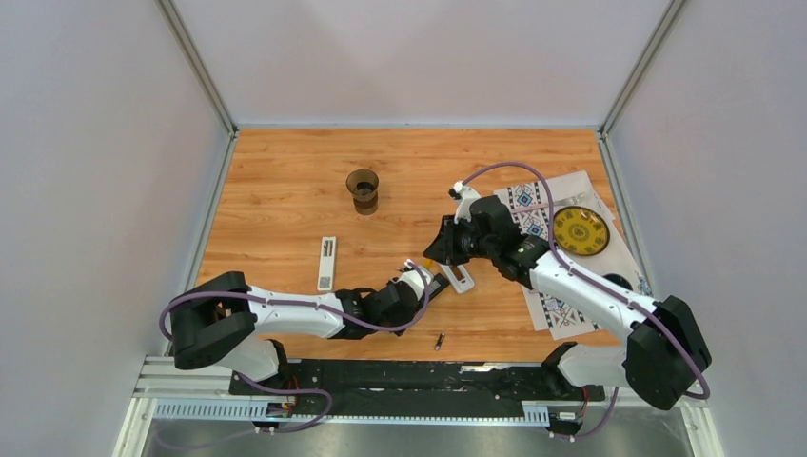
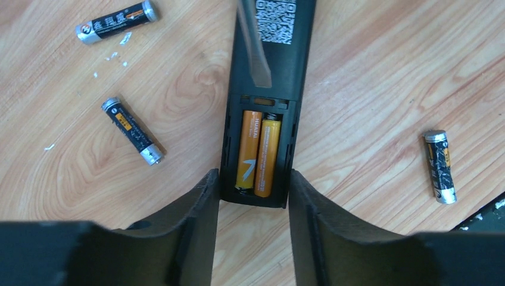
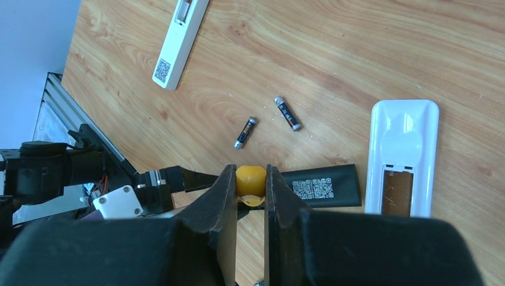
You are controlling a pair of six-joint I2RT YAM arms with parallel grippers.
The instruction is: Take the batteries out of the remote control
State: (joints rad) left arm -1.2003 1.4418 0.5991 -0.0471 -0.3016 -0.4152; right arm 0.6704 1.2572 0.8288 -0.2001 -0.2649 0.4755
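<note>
Your left gripper flanks the black plastic remote, hold unclear; your right gripper pinches the yellow-handled screwdriver. Just ahead, the orange cylindrical batteries look light and slick: lever an end.

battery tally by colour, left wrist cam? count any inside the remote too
Orange batteries: 2, both in the black remote bay
Dark grey batteries: 3, loose on the table
Total: 5
</note>
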